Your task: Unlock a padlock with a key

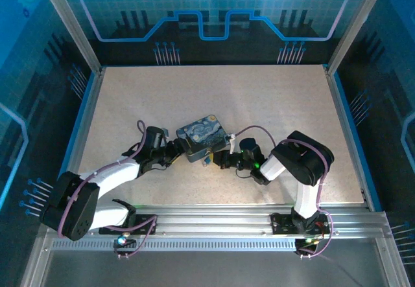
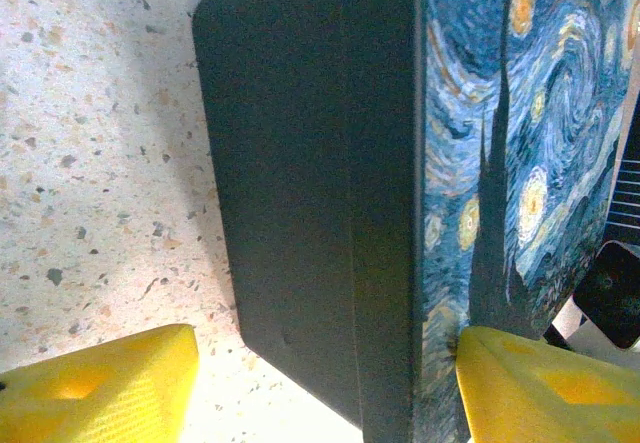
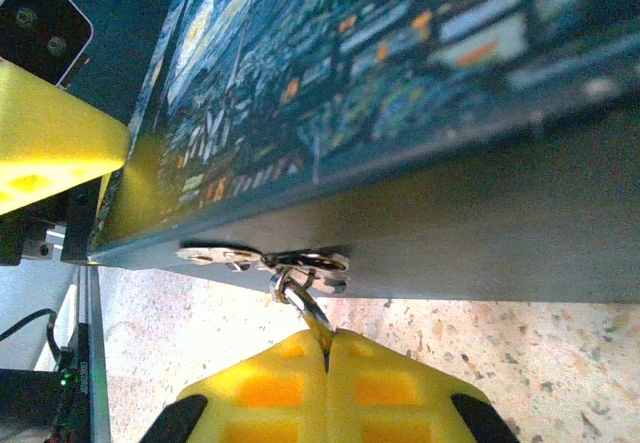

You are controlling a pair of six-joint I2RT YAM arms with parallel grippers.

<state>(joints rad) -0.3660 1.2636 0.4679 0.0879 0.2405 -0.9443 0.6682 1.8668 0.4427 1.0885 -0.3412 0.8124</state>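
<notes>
Jaws wide, the left end effector straddles the box — likely bracing it; the right end effector is pinched shut on the padlock by its silvery loop.

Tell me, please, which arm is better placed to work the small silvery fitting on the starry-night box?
Right, probably: the right pincer is shut on the thin silvery metal piece hanging from the clasp of the rectangular blue-and-yellow starry-night box. The left pincer stands open astride the box.
</notes>
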